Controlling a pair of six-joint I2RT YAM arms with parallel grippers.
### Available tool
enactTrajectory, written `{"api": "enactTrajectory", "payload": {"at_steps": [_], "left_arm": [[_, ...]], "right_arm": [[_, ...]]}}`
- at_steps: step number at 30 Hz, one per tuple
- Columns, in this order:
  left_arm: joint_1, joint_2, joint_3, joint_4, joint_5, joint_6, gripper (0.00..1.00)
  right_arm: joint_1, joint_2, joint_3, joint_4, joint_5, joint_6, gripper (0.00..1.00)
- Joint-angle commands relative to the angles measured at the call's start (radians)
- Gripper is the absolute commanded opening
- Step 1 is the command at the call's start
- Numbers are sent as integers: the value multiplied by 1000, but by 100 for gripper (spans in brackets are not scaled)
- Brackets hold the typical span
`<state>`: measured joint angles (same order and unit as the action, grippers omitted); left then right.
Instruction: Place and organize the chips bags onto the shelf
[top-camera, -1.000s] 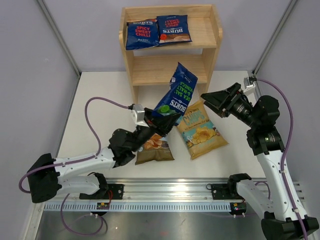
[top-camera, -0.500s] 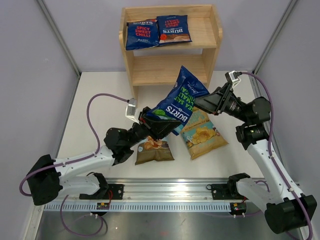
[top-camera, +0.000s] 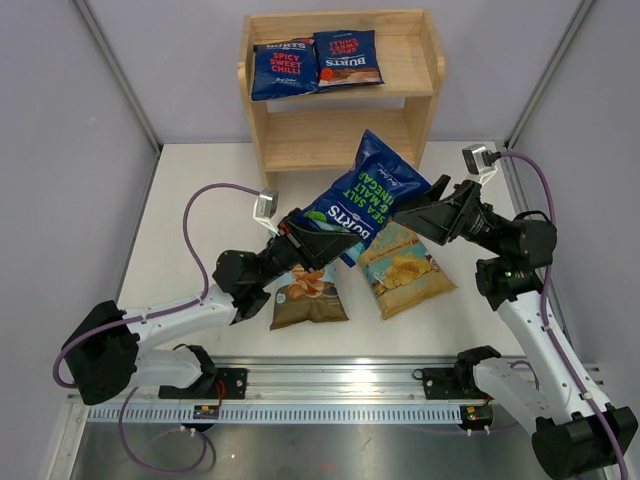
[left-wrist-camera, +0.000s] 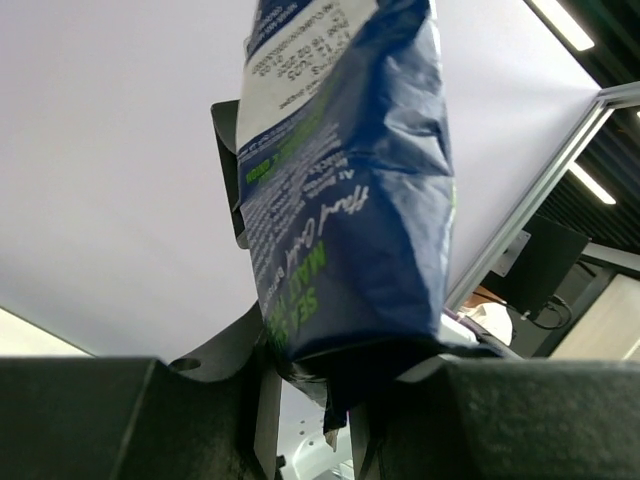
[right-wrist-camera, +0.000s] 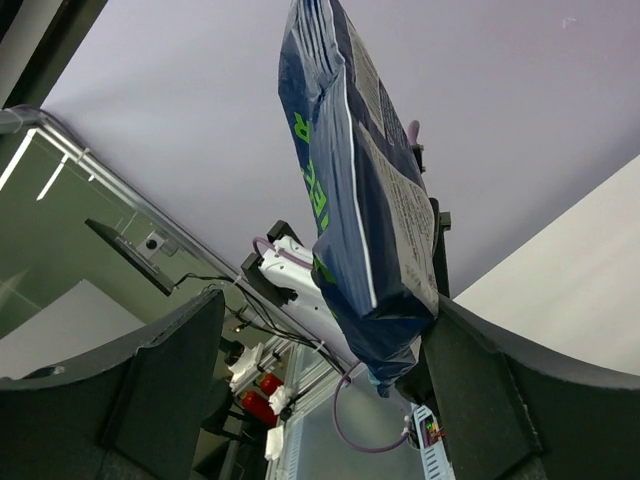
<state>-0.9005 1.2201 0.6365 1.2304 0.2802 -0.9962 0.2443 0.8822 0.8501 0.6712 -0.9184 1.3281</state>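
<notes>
Chips bags (top-camera: 365, 205): two on shelf (top-camera: 432, 70), two on table (top-camera: 170, 170), one in left pincer (top-camera: 316, 238).

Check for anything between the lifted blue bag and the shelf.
Nothing visible. The blue bag, gripped by the left tool, faces the shelf with no object between; the open right tool sits beside it.

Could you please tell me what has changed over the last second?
The left gripper, shut on the green-marked Burts bag, tipped it further rightward. The right gripper swung in, and its open jaws now flank the bag's far end. The shelf, its two bags and the two table bags stayed put.
</notes>
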Motion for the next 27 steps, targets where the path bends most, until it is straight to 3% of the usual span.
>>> {"api": "enactTrajectory", "payload": {"at_steps": [1,11,16,17,19,21,22,25,27], "left_arm": [[6,-1,14,50,19,-28,11],[2,94,63,178,111,-122,10],[2,90,68,175,125,-116,16],[0,84,68,144,125,-95,19],[0,58,58,121,123,-70,39],[2,38,46,80,132,-15,66],[2,24,34,58,135,10,87],[2,-46,2,-32,82,96,96],[2,-82,-26,-51,44,125,93]], "right_arm": [[13,-26,-13,101,5,5,86],[21,4,53,-177,135,-150,75],[24,24,63,-154,93,-151,37],[24,21,67,-176,93,-165,34],[24,14,86,-256,101,-220,23],[24,12,107,-300,99,-247,22],[26,12,112,-317,96,-251,21],[24,14,110,-292,92,-219,21],[24,24,110,-268,82,-201,21]]}}
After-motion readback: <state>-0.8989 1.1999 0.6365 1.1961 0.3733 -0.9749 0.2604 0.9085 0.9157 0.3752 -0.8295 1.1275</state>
